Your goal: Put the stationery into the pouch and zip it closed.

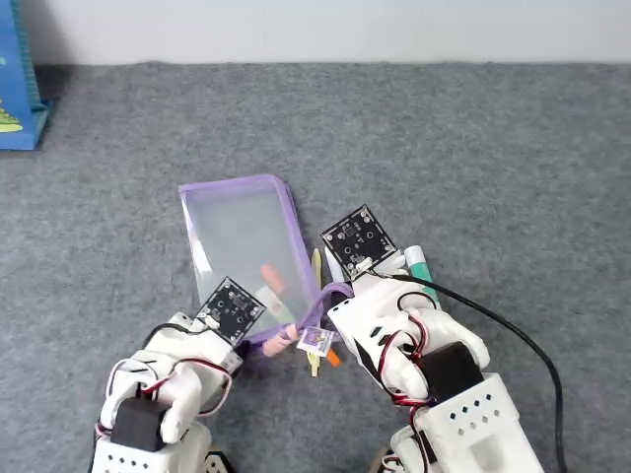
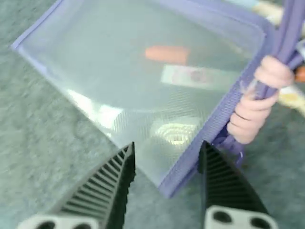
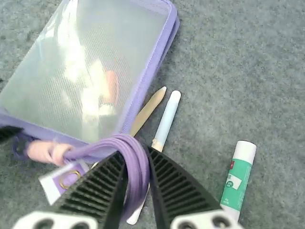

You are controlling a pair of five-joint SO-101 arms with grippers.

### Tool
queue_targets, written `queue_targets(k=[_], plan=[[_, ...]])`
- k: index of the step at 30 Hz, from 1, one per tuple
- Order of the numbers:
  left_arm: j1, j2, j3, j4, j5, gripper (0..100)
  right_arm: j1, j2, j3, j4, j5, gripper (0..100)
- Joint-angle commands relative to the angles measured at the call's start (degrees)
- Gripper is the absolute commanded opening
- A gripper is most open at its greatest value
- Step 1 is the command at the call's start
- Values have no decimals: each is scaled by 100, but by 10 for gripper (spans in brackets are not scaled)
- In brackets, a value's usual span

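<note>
The step in hand was judged to be the steadying and opening of the pouch [image 1: 242, 246], with most of the stationery not yet packed. Nearest the arm bases, at six o'clock from the pouch, the left gripper [image 2: 164, 162] was seen with its ribbed black jaws spread wide and nothing held, the pouch's near corner lying between them. At four o'clock, the right gripper [image 3: 138, 179] was clamped tight on the purple strap [image 3: 136, 157], a soft woven loop bunched between the jaws. From that strap a knobbly, rubbery-looking pink charm [image 2: 259, 102] was hung. Farther out, at three o'clock and just beside the pouch's edge, a flat wooden-looking stick [image 3: 147, 109] tapering to a point and a slim, smooth pale pen [image 3: 167, 119] were laid side by side. A stubby glue stick [image 3: 238, 174] with a white cap and green label was set apart beyond them. The pouch itself was rectangular, of glossy, finely meshed clear plastic bound in purple fabric with rounded corners, and a small orange piece [image 2: 167, 53] was visible through its face. Everything was rested on a grey felt-like mat [image 1: 493, 148], with a blue box [image 1: 15, 89] at the far ten o'clock edge. The next move would likely call for the corner to be pinned, the mouth held open, and the thin, flat-lying items pinched precisely off the soft mat.
</note>
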Motion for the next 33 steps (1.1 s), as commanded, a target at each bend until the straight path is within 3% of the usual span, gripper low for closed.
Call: queue_targets(k=[1,15,24,33], plan=[[-466,-26,-48,44,-607,209,57,-127,-123,-145,-62,10],[-633,9,-40,149,-1090,209,374,-75,-114,-857,-53,10],[-9,26,-136,273,-1125,209,356,-75,-114,-857,-62,10],[53,26,-224,352,-1055,175,356,-75,-97,-822,-62,10]])
